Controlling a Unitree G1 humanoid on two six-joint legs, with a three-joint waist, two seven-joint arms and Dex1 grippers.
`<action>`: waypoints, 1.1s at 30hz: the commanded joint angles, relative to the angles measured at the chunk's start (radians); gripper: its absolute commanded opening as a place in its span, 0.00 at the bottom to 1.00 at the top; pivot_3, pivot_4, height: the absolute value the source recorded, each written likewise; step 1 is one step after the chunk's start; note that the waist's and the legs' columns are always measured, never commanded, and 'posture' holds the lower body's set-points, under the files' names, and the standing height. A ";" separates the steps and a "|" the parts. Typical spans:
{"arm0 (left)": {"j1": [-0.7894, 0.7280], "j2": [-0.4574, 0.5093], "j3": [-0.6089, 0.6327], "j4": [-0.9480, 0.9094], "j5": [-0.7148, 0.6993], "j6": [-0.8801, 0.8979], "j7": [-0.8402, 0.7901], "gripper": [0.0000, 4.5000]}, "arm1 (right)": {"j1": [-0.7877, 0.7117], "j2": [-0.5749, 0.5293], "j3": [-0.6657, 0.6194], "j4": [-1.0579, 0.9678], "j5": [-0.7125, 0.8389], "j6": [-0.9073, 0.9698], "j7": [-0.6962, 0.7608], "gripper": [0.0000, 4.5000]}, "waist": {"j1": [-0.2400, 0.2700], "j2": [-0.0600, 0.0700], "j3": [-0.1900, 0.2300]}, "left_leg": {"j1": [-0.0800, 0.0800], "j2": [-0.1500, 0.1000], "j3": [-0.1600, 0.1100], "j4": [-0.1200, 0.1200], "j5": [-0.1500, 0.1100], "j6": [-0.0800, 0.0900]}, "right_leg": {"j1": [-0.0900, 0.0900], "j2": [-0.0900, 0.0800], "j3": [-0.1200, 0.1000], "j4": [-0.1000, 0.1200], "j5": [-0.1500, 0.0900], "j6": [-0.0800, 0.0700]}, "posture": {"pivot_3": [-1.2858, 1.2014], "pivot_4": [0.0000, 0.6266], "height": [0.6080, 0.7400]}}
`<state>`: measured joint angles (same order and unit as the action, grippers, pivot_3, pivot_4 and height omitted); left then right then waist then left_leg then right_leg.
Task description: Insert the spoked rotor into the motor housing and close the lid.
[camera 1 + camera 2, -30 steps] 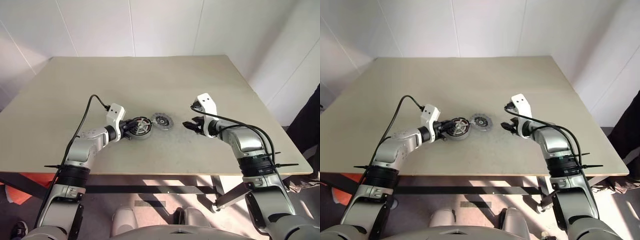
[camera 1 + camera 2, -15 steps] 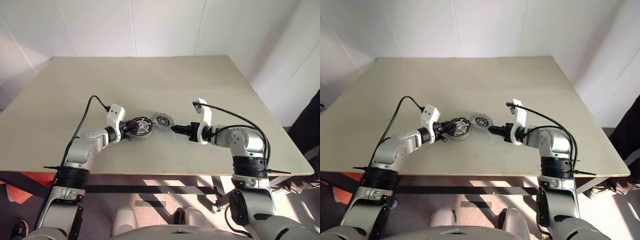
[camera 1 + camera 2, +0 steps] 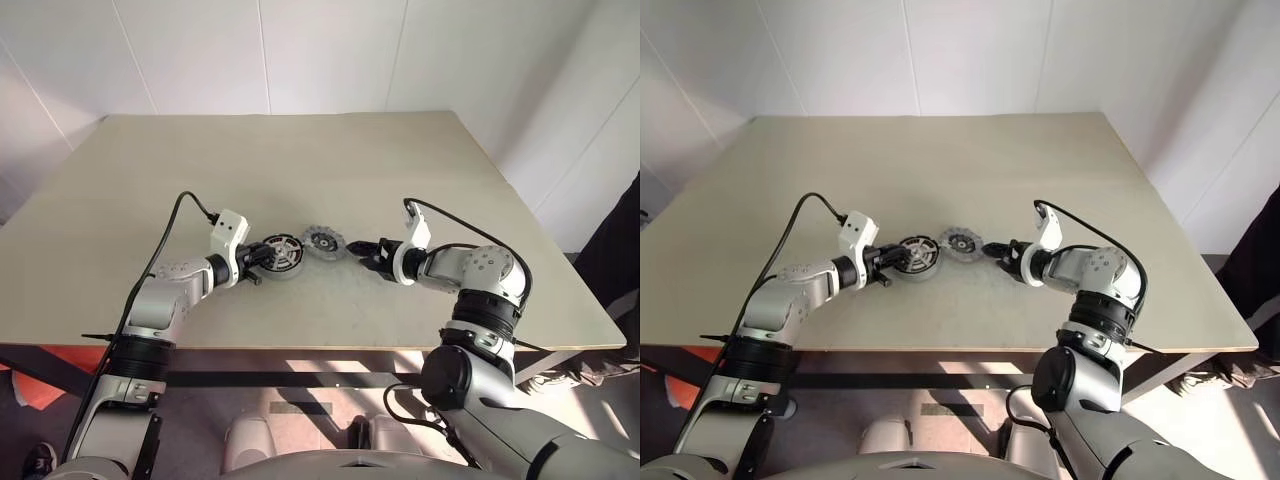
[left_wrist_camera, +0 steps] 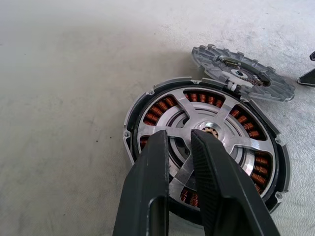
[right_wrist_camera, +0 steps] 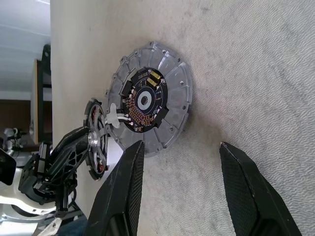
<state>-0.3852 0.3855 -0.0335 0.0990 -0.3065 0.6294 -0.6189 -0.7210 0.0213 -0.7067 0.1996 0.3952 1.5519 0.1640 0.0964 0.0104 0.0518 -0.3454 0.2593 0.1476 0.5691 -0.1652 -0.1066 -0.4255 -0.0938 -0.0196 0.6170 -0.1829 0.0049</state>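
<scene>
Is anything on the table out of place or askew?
Nothing looks damaged. The lid lies tilted beside the motor housing, circuit side up. The spoked rotor sits level inside the housing.

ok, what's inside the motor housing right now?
The spoked rotor sits inside the motor housing, copper windings showing between its spokes. The left claw grips one spoke, hiding the part beneath.

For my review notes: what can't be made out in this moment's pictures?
- Left wrist view: the left gripper clamps a spoke of the spoked rotor; its fingers cover the near rim.
- Same view: how deep the rotor sits in the motor housing is unclear.
- Right wrist view: the lid's underside is hidden.
</scene>
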 commanded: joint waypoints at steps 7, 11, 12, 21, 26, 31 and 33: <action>-0.007 0.002 -0.007 -0.025 0.000 -0.009 -0.019 0.18 | -0.055 0.070 -0.051 0.025 0.027 0.035 -0.029 0.60 | 0.000 0.000 0.000 | 0.001 0.000 0.000 -0.007 0.002 -0.003 | 0.000 0.001 -0.001 -0.003 0.000 0.000 | 0.52 0.00 1.00; -0.006 0.001 -0.006 -0.026 0.002 -0.010 -0.019 0.18 | -0.063 0.082 -0.048 0.042 0.026 0.017 -0.033 0.60 | 0.000 0.001 0.000 | 0.000 0.000 0.000 -0.007 0.002 -0.003 | 0.000 0.001 -0.001 -0.005 0.000 0.000 | 0.52 0.00 1.00; -0.005 0.001 -0.006 -0.028 0.002 -0.009 -0.019 0.18 | -0.065 0.084 -0.047 0.052 0.026 0.006 -0.034 0.60 | 0.000 0.001 0.000 | 0.000 0.000 0.000 -0.007 0.002 -0.003 | 0.000 0.001 -0.001 -0.005 0.000 0.000 | 0.52 0.00 1.00; 0.008 0.002 -0.006 -0.041 0.006 -0.008 -0.011 0.18 | -0.090 0.110 -0.078 0.163 0.039 -0.179 -0.122 0.60 | -0.001 0.001 0.000 | 0.002 0.000 0.000 -0.007 0.002 -0.003 | 0.001 0.001 -0.001 -0.005 0.000 0.000 | 0.52 0.00 1.00; 0.011 0.004 -0.006 -0.045 0.008 -0.007 -0.009 0.17 | -0.096 0.104 -0.069 0.177 0.097 -0.201 -0.141 0.39 | -0.001 0.001 0.000 | 0.002 0.000 0.000 -0.007 0.002 -0.003 | 0.002 0.001 -0.001 -0.007 0.000 0.000 | 0.52 0.00 1.00; 0.009 0.006 -0.003 -0.038 0.008 -0.009 -0.011 0.17 | -0.102 0.090 -0.054 0.167 0.146 -0.196 -0.134 0.08 | -0.002 0.002 0.000 | 0.002 0.000 0.000 -0.007 0.002 -0.003 | 0.002 0.001 -0.001 -0.008 0.000 0.000 | 0.52 0.00 1.00; 0.007 0.006 -0.003 -0.036 0.009 -0.010 -0.012 0.17 | -0.101 0.083 -0.052 0.175 0.158 -0.204 -0.141 0.08 | -0.001 0.001 0.000 | 0.002 0.000 0.000 -0.008 0.002 -0.003 | 0.002 0.001 -0.001 -0.008 0.000 0.000 | 0.52 0.00 1.00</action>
<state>-0.3730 0.3884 -0.0331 0.0826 -0.3021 0.6282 -0.6278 -0.8118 0.0998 -0.7708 0.3759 0.5182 1.3498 0.0305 0.0954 0.0118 0.0517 -0.3440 0.2592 0.1475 0.5609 -0.1632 -0.1098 -0.4238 -0.0927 -0.0212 0.6093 -0.1827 0.0051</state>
